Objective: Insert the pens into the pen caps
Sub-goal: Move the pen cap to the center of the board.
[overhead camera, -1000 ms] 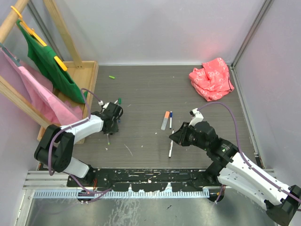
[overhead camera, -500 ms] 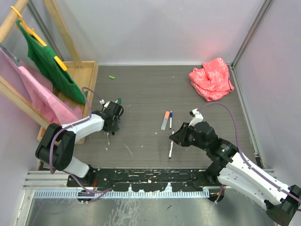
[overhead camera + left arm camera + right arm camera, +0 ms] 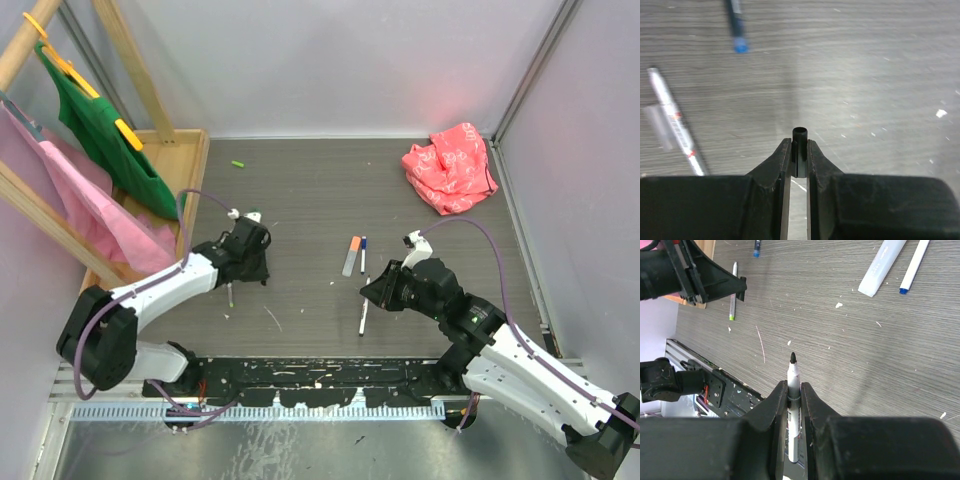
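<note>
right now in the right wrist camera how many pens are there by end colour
black tip: 1, the black-tipped pen in the right gripper
blue end: 2, the white pen and the dark pen at the top edge
green end: 1, the green-ended pen
no coloured end in view: 1, the grey marker
total: 5

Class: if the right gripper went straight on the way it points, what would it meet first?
Probably bare table. The right gripper, shut on a black-tipped pen, aims between the green-ended pen and the grey marker; depth is unclear.
</note>
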`<move>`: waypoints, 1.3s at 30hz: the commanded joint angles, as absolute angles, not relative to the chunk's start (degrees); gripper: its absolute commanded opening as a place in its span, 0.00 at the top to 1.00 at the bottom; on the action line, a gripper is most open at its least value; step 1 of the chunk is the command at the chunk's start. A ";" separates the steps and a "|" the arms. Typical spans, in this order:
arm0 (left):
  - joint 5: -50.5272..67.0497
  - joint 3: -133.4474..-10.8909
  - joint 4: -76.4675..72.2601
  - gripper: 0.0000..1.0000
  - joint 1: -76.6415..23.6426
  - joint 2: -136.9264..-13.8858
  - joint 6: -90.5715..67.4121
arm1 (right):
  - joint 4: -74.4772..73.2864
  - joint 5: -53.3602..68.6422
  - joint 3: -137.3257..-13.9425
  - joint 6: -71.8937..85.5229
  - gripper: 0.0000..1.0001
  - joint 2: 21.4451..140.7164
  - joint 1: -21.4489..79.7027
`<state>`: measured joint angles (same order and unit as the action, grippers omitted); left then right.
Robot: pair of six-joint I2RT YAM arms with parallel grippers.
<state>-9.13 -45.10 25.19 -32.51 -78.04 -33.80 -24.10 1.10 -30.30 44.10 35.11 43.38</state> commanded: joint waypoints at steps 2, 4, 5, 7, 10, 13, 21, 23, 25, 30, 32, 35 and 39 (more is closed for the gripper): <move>-8.15 -47.02 22.51 0.95 -39.93 -75.80 -37.20 | -22.59 -0.26 -31.69 44.25 1.00 34.57 43.44; -9.39 -47.74 22.25 0.95 -43.01 -76.60 -38.48 | -22.59 -0.26 -31.64 44.42 1.00 34.42 43.43; -9.95 -48.21 22.12 0.95 -44.34 -77.28 -39.04 | -22.58 -0.29 -31.70 44.51 1.00 34.31 43.47; -10.69 -49.21 21.62 0.96 -47.52 -79.03 -40.33 | -22.67 -0.29 -31.68 44.84 1.00 34.04 43.48; -11.91 -50.93 20.57 0.96 -51.57 -82.47 -41.71 | -22.68 -0.22 -31.55 45.28 1.00 33.80 43.44; -13.28 -53.25 20.14 0.96 -55.07 -86.67 -42.40 | -22.69 -0.01 -31.38 45.69 1.00 33.39 43.45; -13.28 -55.03 17.77 0.93 -58.04 -92.89 -43.07 | -23.74 -0.17 -30.62 46.48 1.00 31.43 43.50; -13.18 -55.25 17.51 0.91 -58.16 -93.64 -43.07 | -24.01 -0.26 -30.54 46.53 1.00 31.17 43.44; -13.25 -55.21 17.54 0.90 -58.18 -94.29 -42.98 | -24.13 -0.26 -30.45 46.66 1.00 31.07 43.44; -13.42 -54.67 17.40 0.83 -58.20 -94.62 -42.89 | -24.15 -0.22 -30.53 46.63 1.00 31.20 43.45; -13.45 -54.27 17.08 0.77 -58.18 -94.46 -42.90 | -24.07 -0.18 -30.57 46.58 1.00 31.28 43.50; -13.70 -54.10 16.88 0.73 -58.19 -94.19 -42.52 | -24.13 -0.26 -30.66 46.52 1.00 31.38 43.48; -14.01 -54.13 17.29 0.67 -58.20 -92.87 -42.04 | -24.17 -0.42 -30.91 46.44 1.00 31.29 43.46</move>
<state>-12.27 -53.25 19.31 -58.02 -94.85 -42.63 -25.45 0.67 -30.20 46.26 31.86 43.38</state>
